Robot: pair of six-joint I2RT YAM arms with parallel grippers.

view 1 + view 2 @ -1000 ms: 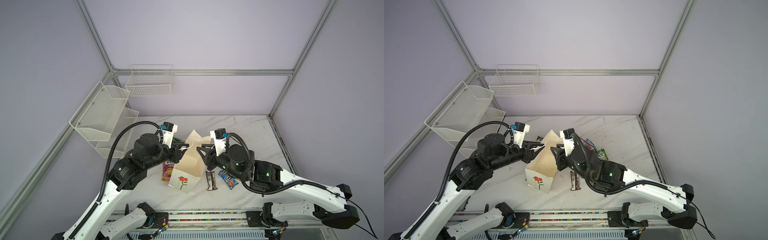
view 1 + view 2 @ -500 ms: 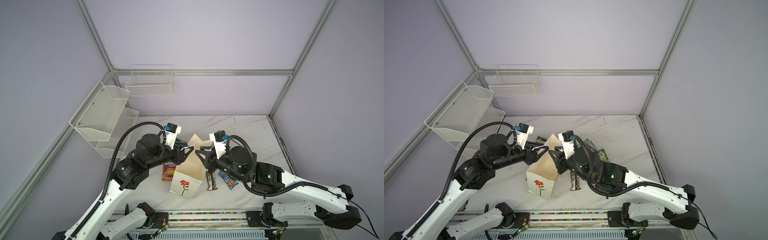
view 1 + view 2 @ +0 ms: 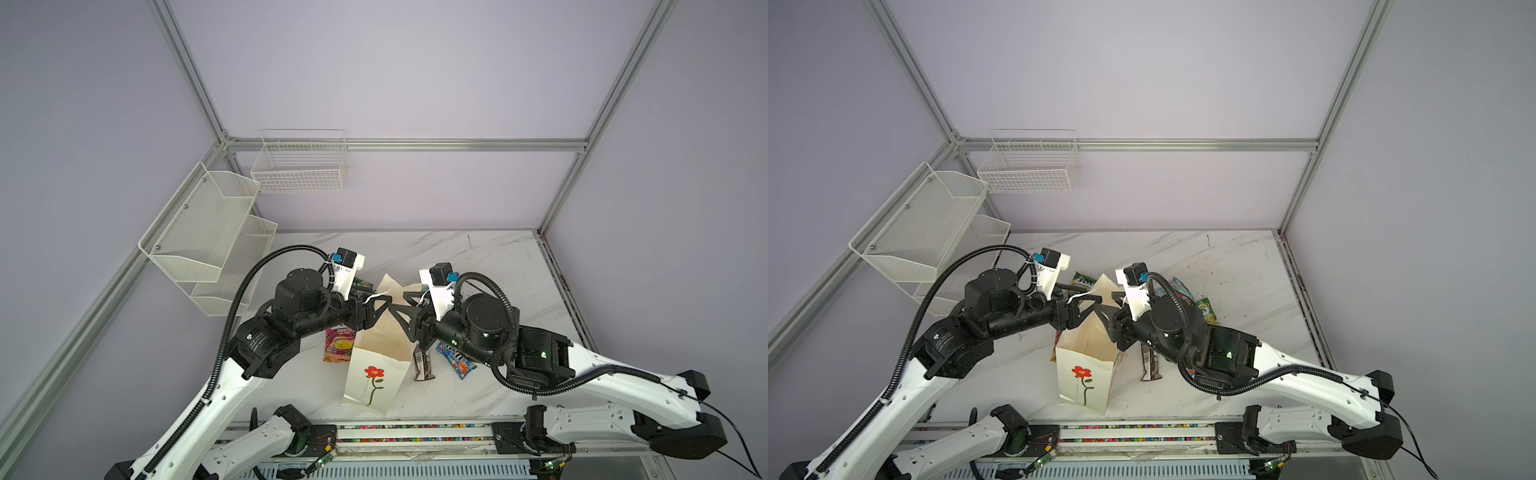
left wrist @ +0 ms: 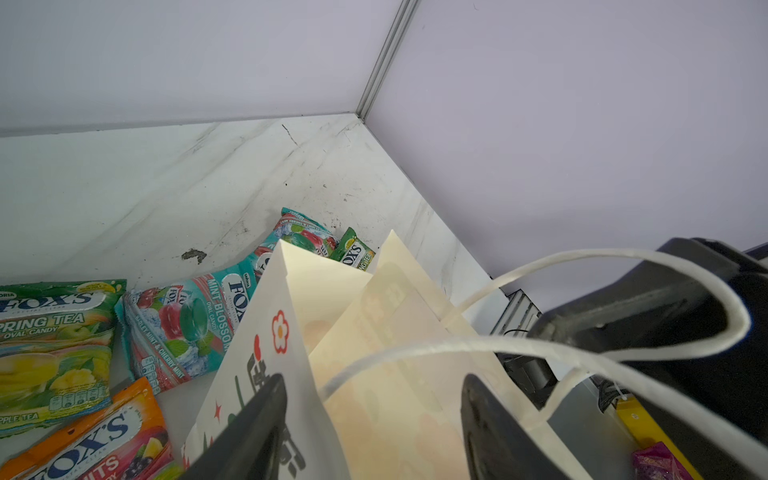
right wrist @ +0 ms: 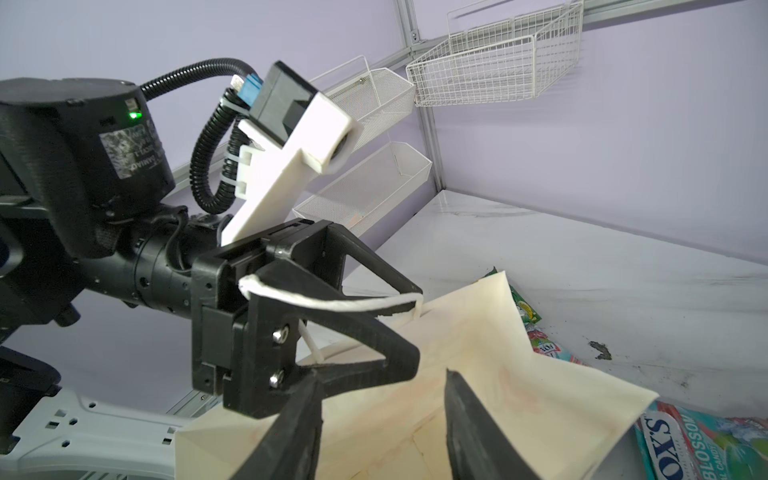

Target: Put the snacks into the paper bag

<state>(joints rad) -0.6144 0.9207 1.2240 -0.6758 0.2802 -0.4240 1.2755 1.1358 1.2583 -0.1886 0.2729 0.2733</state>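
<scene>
On the marble table (image 3: pixel 478 257): we count one paper bag (image 3: pixel 358 386), upright with its mouth open, in the middle between the two arms.
Snacks: we count seven, all lying on the table around the bag and outside it.
FOX'S pouches: five in all, namely two green pouches (image 4: pixel 54 345), two teal pouches (image 4: pixel 183 328) and one orange-purple pouch (image 4: pixel 95 436).
Other packets: one dark brown bar (image 3: pixel 423 365) and one blue M&M's packet (image 3: pixel 457 361), both just right of the bag.
Left gripper (image 5: pixel 417 328): jaws spread apart at the bag's left rim, clamping nothing.
Right gripper (image 5: pixel 382 415): jaws parted, with the bag's paper showing between them but not pinched.
Cord handles (image 5: pixel 332 301): two; one lies draped over a left finger.
Baskets (image 3: pixel 299 170): three white ones on the walls.
Left wrist view: we see all five pouches together, which neither top view shows.
From above: we make out the bar, the blue packet and the bag's red flower (image 3: pixel 375 371) clearly only there.
</scene>
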